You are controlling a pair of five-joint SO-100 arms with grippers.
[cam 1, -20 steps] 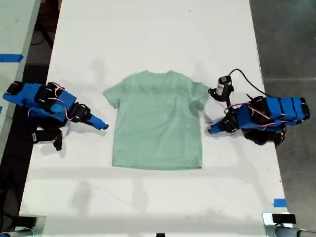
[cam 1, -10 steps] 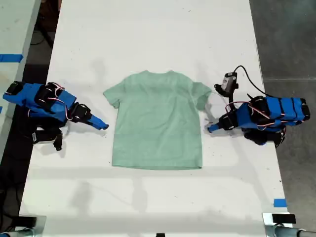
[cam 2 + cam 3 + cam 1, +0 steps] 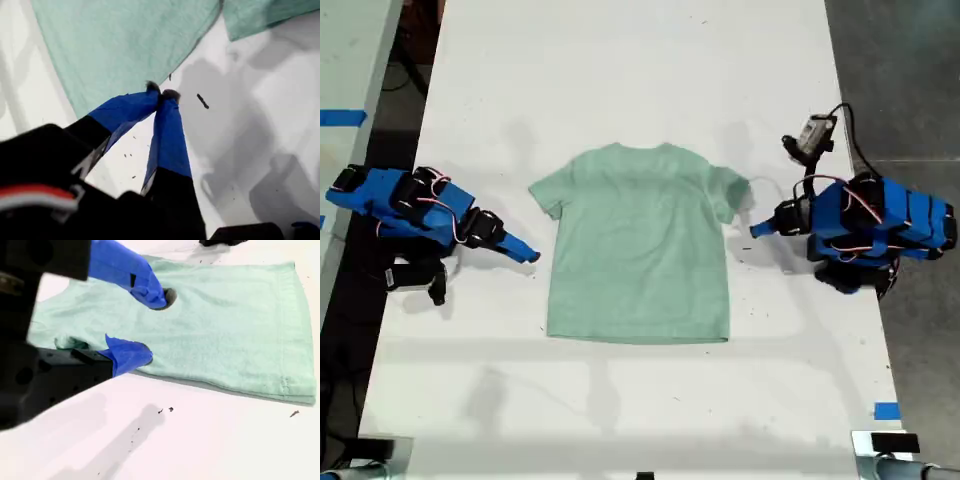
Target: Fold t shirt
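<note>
White desk (image 3: 620, 80), pale mint-green cloth t-shirt (image 3: 640, 250) flat mid-frame. My first gripper (image 3: 757, 230), jaws pinched together, exterior view's right; my second gripper (image 3: 528, 256), jaws parted, left.

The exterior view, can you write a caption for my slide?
A mint t shirt lies flat on a white table between two blue arms.

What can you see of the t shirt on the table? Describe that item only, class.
The t shirt is small, pale mint green, plain soft cloth with short sleeves and a round neck. It lies flat and unfolded, front up, on the white table, collar toward the exterior view's top, between two blue arms. Neither gripper holds it.
</note>
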